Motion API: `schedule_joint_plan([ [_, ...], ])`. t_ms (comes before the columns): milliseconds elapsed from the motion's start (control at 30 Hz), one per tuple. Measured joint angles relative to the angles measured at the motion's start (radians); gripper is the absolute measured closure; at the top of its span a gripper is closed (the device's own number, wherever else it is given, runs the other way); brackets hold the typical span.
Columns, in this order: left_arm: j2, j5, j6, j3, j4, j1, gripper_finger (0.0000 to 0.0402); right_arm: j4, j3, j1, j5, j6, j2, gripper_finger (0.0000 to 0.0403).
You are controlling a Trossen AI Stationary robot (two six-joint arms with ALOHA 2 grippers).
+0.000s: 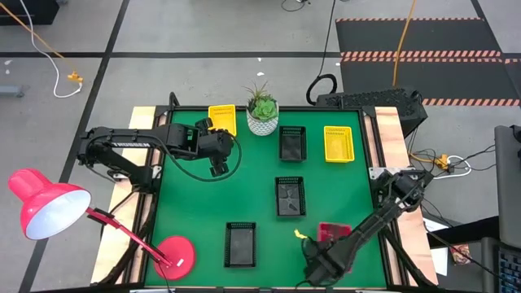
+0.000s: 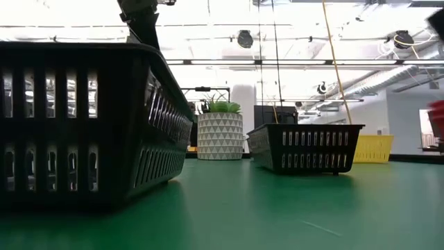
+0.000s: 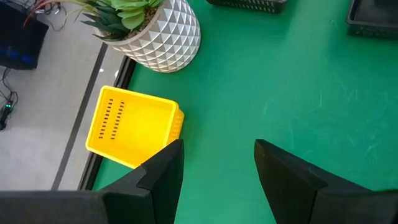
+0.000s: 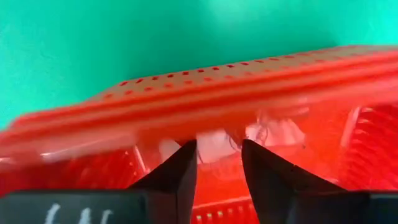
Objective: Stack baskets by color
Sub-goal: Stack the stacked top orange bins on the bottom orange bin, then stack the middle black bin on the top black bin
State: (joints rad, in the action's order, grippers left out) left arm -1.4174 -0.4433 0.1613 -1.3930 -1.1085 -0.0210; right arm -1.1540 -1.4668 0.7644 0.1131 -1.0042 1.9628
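Red basket (image 1: 334,233) sits at your bench's (image 1: 203,212) front right, your right claw (image 4: 219,163) narrowed over its wall, grip uncertain. Your left claw (image 3: 217,168) hangs half open near the back-left yellow basket (image 1: 222,119). Black baskets (image 1: 240,244) dot the middle.

Around my green worktop (image 1: 203,236) lies grey tiled floor (image 1: 163,32); bright ceiling lights (image 2: 208,28) and pipes run overhead

green table (image 1: 203,236) | black baskets (image 1: 240,244), yellow baskets (image 1: 338,143), plant pot (image 1: 262,122), lamp base (image 1: 175,254)
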Motion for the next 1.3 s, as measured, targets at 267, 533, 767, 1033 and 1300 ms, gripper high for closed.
schedule_joint_plan([
  [267,0.000,0.000,0.043,0.000,-0.041,0.019,0.0204,-0.064,0.031,0.088,-0.100,-0.087,-0.081,0.0298],
  [533,0.000,0.001,0.062,0.000,-0.084,0.049,0.0204,-0.054,0.051,0.102,-0.160,-0.207,-0.206,0.0298],
  [767,0.000,0.060,0.122,0.000,-0.166,0.084,0.0204,0.047,0.050,0.043,-0.346,-0.085,-0.335,0.0298],
  [1033,0.000,0.120,0.140,0.000,-0.173,0.160,0.0204,0.211,0.050,-0.160,-0.380,0.306,-0.280,0.0298],
  [1300,0.000,0.155,0.167,0.000,-0.220,0.261,0.0204,0.268,0.059,-0.311,-0.379,0.543,-0.279,0.0251],
])
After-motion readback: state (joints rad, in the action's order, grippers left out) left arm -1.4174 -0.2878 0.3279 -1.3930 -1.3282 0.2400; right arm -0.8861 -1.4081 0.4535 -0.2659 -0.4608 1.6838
